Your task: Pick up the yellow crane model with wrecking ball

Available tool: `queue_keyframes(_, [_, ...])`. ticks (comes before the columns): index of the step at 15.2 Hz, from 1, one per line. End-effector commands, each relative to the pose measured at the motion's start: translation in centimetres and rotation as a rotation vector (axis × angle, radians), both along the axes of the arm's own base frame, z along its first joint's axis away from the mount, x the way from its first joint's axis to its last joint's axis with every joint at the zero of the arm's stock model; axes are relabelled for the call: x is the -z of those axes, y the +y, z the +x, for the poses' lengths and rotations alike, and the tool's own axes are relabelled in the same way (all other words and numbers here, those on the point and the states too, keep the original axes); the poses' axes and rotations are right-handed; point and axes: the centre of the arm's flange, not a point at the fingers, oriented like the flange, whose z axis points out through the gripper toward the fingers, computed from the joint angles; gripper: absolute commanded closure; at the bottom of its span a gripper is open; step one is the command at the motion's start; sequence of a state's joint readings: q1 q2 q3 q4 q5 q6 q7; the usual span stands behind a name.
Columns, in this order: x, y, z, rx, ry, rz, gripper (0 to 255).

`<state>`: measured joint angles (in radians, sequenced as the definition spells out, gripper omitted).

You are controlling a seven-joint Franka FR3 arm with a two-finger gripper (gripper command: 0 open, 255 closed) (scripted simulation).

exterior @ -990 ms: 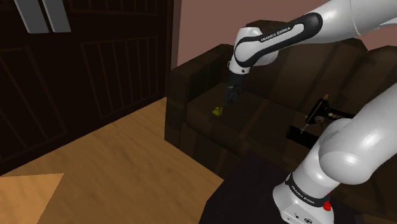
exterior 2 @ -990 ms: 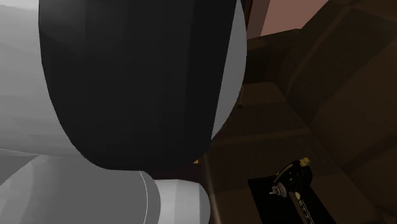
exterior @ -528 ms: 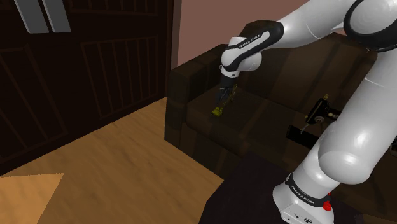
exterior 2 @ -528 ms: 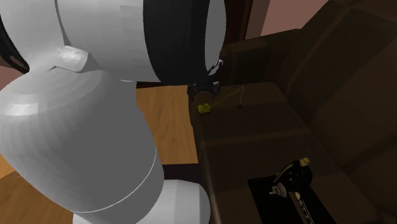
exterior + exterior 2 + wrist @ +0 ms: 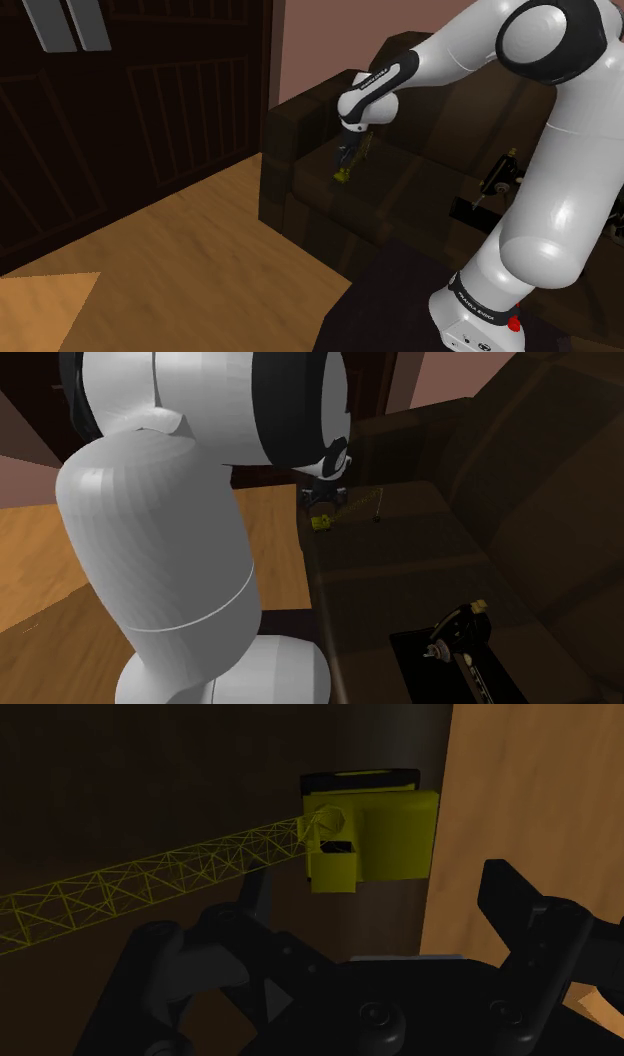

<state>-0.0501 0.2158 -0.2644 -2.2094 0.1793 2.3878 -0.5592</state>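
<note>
The yellow crane model (image 5: 342,176) stands on the dark sofa seat near the end closest to the wood floor. Its lattice boom (image 5: 352,507) slants out to a small dark ball (image 5: 378,519). My gripper (image 5: 346,158) hangs just above the crane's body (image 5: 322,523), tips pointing down at it. In the wrist view the two black fingers (image 5: 256,894) stand wide apart, and the yellow cab (image 5: 372,832) lies a little past them, between their lines, untouched. The boom (image 5: 150,884) runs off beyond the one finger. Nothing is held.
A black sewing machine (image 5: 503,175) sits further along the dark brown sofa (image 5: 300,205). The sofa's arm and backrest (image 5: 520,462) rise beside the crane. Wood floor (image 5: 180,260) lies past the seat edge, dark panelled furniture (image 5: 130,100) behind it. My arm's white link (image 5: 170,552) blocks the second exterior view's left.
The gripper has moved toward the shoulder view's left and down, ending just above the crane. The arm's links swung aside in the second exterior view, uncovering the crane.
</note>
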Motion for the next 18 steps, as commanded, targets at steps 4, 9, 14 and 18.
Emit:
queue_keyframes(4, [1.3, 0.1, 0.0, 0.0, 0.0, 0.0, 255])
queue_keyframes(9, [1.3, 0.1, 0.0, 0.0, -0.001, 0.0, 255])
queue_keyframes(14, [0.8, 0.0, 0.0, 0.0, 0.0, 0.0, 255])
queue_keyframes(18, [-1.3, 0.0, 0.0, 0.0, 0.0, 0.0, 255])
